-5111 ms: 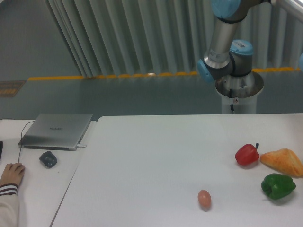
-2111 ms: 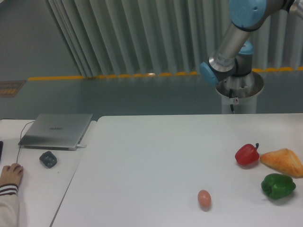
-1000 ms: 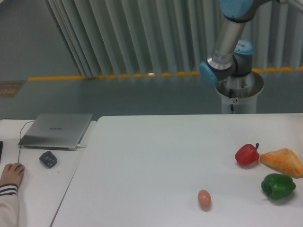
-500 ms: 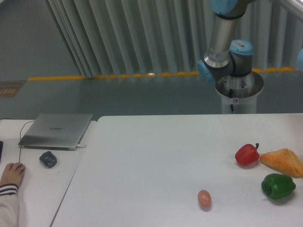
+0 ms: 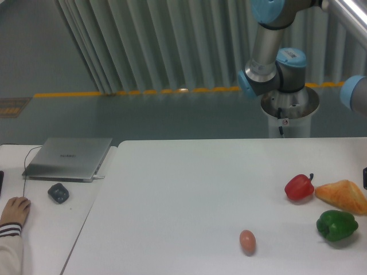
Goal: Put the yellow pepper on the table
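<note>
The large, plain white rectangular counter carries four things toward its right and near side. A glossy red bell pepper with a dark stem sits at the right, just beside an orange-tan wedge-shaped bread further right. Nearer than these lies a glossy green bell pepper, close to the right edge. To its left, apart from the peppers, a small pinkish-brown egg rests alone near the front edge.

No yellow pepper shows anywhere on the counter or elsewhere in the view. The grey-and-blue robot arm rises from its round pedestal at the far right; a blue joint cap and a small dark part enter at the right edge, but the jaws themselves are out of the picture, so their state cannot be told.

Across the seam on the left, a narrower white desk holds a closed silver laptop, a small dark grey object and a person's hand in a striped cuff.
</note>
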Motion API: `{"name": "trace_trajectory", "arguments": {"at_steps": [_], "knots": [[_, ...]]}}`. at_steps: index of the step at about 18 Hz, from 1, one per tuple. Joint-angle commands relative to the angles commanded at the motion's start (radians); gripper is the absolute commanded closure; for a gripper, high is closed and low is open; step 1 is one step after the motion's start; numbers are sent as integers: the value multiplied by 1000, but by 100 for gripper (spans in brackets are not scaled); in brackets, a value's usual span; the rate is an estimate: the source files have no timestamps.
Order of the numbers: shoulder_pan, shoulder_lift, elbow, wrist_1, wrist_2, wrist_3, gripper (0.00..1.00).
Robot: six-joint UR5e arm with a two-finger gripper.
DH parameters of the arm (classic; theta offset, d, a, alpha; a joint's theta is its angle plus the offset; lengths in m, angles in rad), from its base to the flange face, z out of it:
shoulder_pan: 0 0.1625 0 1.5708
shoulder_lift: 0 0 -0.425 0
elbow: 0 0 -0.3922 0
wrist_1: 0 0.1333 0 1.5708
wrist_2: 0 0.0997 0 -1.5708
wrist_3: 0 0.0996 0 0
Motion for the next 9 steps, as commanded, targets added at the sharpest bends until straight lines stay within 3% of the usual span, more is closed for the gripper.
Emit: {"name": "trace_trajectory", "arguments": {"at_steps": [3,4,6,7,9], "knots": [[0,-11,0,9,0,0,62],[0,-11,-2,9,0,0,54],[0,-6,-8,9,0,-18,26],[-2,-2,-11,9,0,-26,0],[-15,3,-12,9,2,-26,0]]}}
